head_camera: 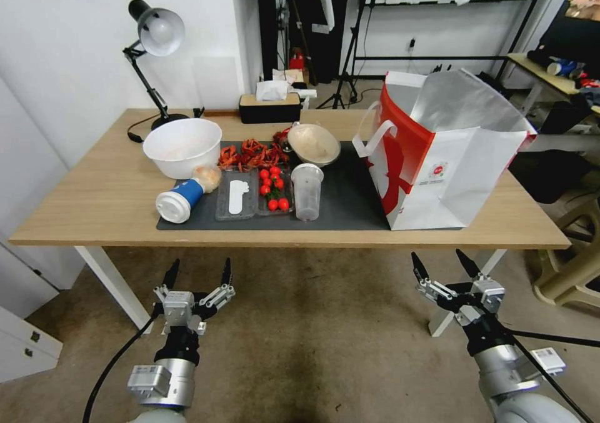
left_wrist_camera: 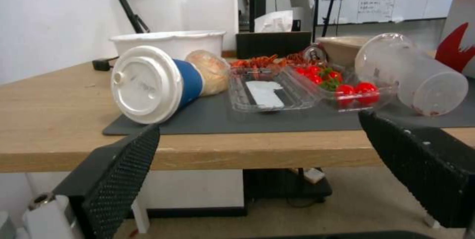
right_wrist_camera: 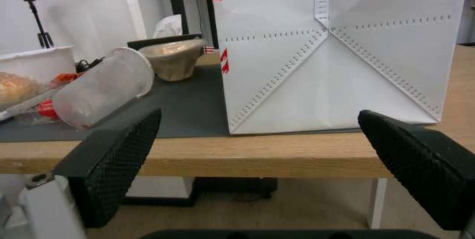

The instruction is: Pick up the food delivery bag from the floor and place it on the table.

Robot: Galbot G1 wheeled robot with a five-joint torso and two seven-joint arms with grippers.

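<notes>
The red-and-white food delivery bag stands upright on the right part of the table, partly on the dark grey mat, its foil-lined mouth open. Its white side faces the right wrist view. Both grippers hang over the floor, below and in front of the table's near edge. My left gripper is open and holds nothing. My right gripper is open too, just in front of the bag and apart from it. In the wrist views the left gripper and right gripper show wide-spread black fingers.
On the mat lie a tipped blue cup, a clear cup, a tray of tomatoes, crayfish and a brown bowl. A white bowl, desk lamp and tissue box stand behind.
</notes>
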